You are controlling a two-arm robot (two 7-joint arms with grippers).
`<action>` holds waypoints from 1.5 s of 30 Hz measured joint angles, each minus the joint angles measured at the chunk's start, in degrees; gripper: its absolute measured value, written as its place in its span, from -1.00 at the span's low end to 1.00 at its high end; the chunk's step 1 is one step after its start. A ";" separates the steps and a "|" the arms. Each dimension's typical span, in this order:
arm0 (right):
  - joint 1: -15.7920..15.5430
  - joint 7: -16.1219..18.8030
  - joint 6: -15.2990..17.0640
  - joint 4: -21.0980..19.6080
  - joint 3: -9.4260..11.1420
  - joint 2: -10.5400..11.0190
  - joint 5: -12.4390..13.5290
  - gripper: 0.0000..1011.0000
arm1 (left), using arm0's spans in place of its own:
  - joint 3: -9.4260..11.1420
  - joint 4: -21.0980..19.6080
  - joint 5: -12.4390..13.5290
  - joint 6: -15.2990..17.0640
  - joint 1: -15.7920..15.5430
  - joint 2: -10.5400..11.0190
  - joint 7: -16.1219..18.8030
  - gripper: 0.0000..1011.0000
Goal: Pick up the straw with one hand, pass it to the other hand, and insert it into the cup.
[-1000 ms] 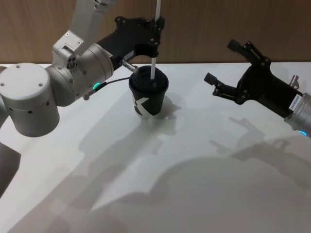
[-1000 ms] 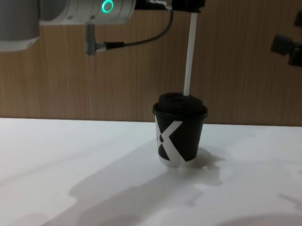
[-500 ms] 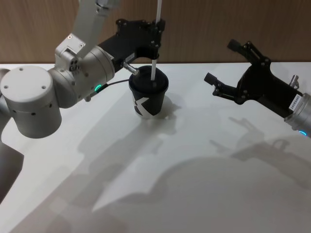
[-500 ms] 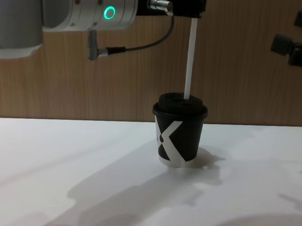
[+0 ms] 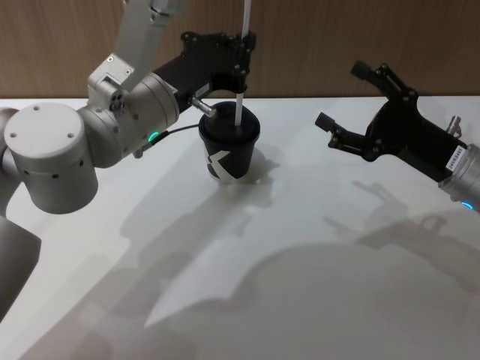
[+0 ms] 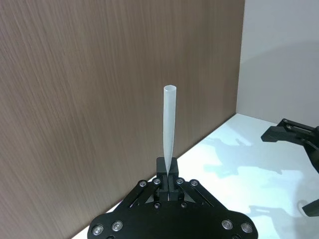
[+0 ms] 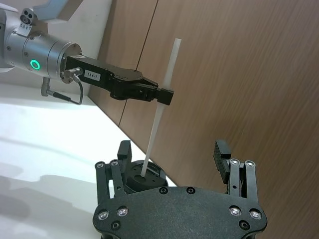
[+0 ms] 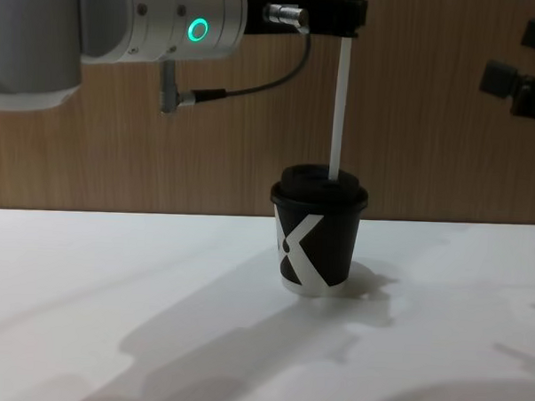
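Head view: the left gripper holds the straw upright over the cup on the table, its lower end at the lid's hole, ready for insertion. Chest view: its fingers clamp the straw high up. Right wrist view: the right gripper is spread open, empty.

The cup stands on the table, with the straw upright at its lid. The left end effector is above the cup, closed around the straw. The right end effector hangs well to the cup's right.
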 joint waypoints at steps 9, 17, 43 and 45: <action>0.00 0.00 0.00 0.00 0.00 0.00 -0.01 0.98 | -0.33 0.27 0.08 0.48 0.13 -0.41 -0.22 -0.99; 0.00 0.00 0.00 0.00 0.00 0.00 -0.01 0.98 | -0.40 0.67 0.55 0.78 0.15 -0.74 -0.37 -0.99; 0.00 0.00 0.00 0.00 0.00 0.00 0.00 0.98 | -0.77 2.32 0.99 0.89 0.26 -1.82 -1.16 -0.19; 0.00 0.00 0.00 0.00 0.00 0.00 0.00 0.98 | -0.78 2.36 1.00 0.89 0.27 -1.86 -1.19 -0.07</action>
